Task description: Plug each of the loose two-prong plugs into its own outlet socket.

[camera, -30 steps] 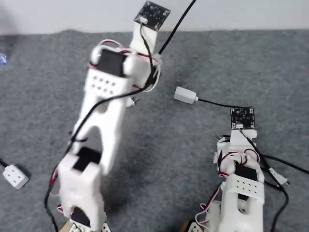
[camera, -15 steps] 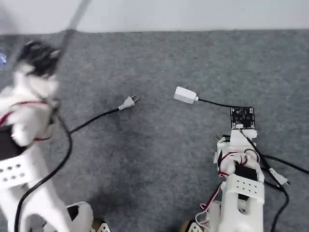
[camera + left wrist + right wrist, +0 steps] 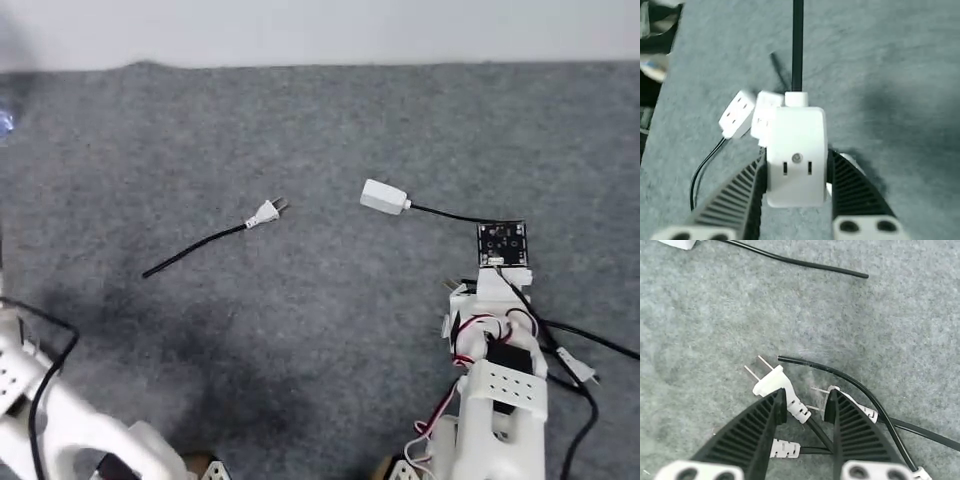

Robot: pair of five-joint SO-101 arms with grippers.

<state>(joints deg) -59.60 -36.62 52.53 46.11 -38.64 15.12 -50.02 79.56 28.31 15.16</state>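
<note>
1. Two white two-prong plugs lie on the grey carpet (image 3: pixel 900 330) at the right gripper (image 3: pixel 806 397). The first plug (image 3: pixel 769 382) has bare metal prongs and a ribbed white collar, and the second plug (image 3: pixel 847 399) lies just beside it.
2. The right gripper's black ridged jaws are spread apart and nothing is clasped. The first plug's collar is seen in the gap between them.
3. One white outlet socket block (image 3: pixel 796 135) is clamped between the fingers of the left gripper (image 3: pixel 797 160). Two slots and a small round hole are shown on its face, and a black cord (image 3: pixel 797 45) leaves its far end.
4. A loose socket (image 3: pixel 736 114), white with slots in its face, is seen on the carpet just beside the held block.
5. In the high view, a third plug (image 3: pixel 265 212) is found left of centre. Its prongs are pointed to the upper right, and its black lead (image 3: pixel 195 248) trails to the lower left.
6. A white socket (image 3: pixel 383 197) rests right of centre, apart from that plug. Its own cord runs right, toward the right arm (image 3: pixel 500 390) in the lower right of the frame.
</note>
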